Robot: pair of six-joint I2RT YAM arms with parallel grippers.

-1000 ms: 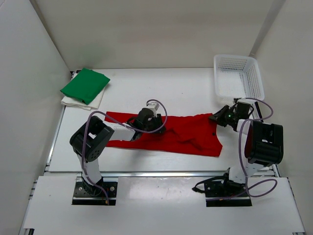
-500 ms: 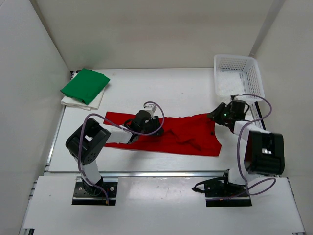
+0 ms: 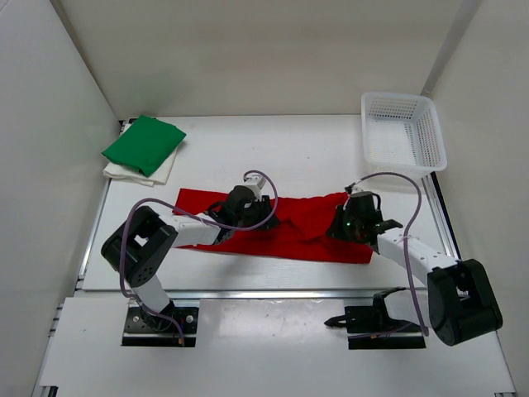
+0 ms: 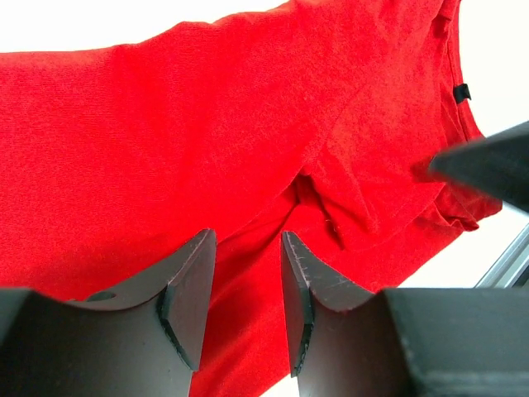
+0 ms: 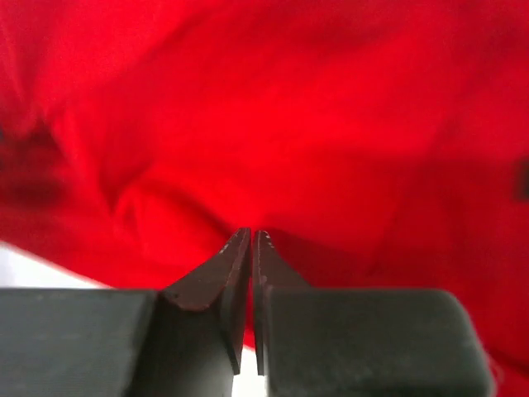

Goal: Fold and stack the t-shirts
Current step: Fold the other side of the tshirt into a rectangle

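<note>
Left claw (image 4: 245, 241) hangs part-open over the red t-shirt (image 4: 165, 124) beneath; right claw (image 5: 250, 234), shut at a crease, is likely folding.

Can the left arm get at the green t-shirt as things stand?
Probably yes. The green t-shirt lies uncovered atop the white t-shirt at the far left corner, on that arm's side. Only bare table separates it from the left gripper, which is over the red t-shirt.
</note>
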